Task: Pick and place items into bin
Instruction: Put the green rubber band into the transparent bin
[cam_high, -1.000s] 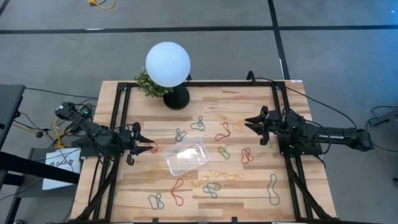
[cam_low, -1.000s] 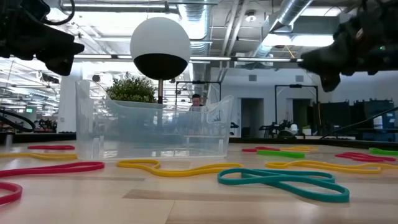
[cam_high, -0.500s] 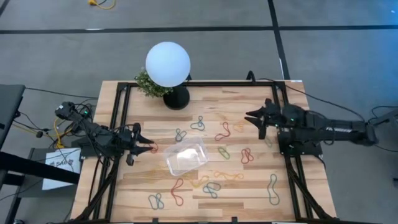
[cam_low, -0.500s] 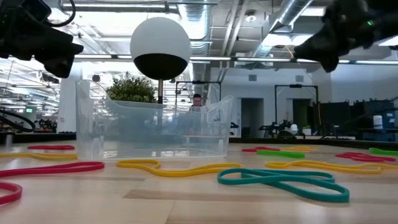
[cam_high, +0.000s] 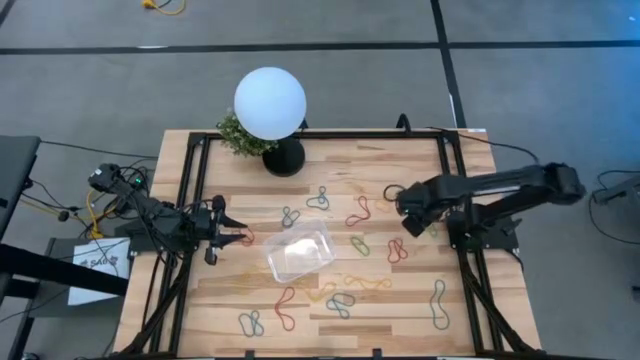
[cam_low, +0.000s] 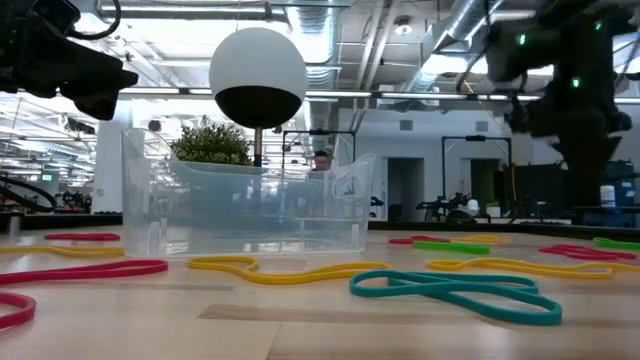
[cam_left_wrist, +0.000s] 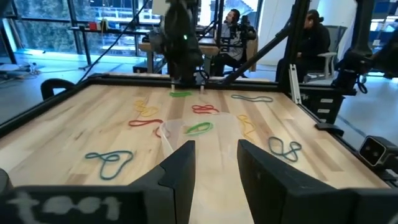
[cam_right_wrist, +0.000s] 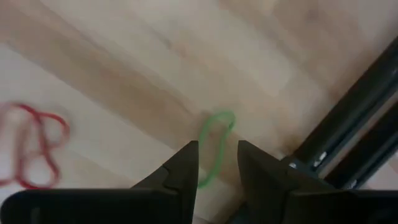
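My right gripper (cam_right_wrist: 216, 163) is pointing down over a green loop (cam_right_wrist: 215, 144), fingers apart, holding nothing; my wrist camera and the high camera both show the loop. My left gripper (cam_high: 234, 237) is waiting, fingers apart, beside the clear bin (cam_high: 298, 250) mid-table.

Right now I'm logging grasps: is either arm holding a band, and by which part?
Nothing is held. The right gripper has open fingers over a green band lying on the table; the left gripper, also open, waits at the left edge.

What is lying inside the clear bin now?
The clear bin holds no bands that I can see; through its walls in the low view only the background shows. Its floor is not fully visible.
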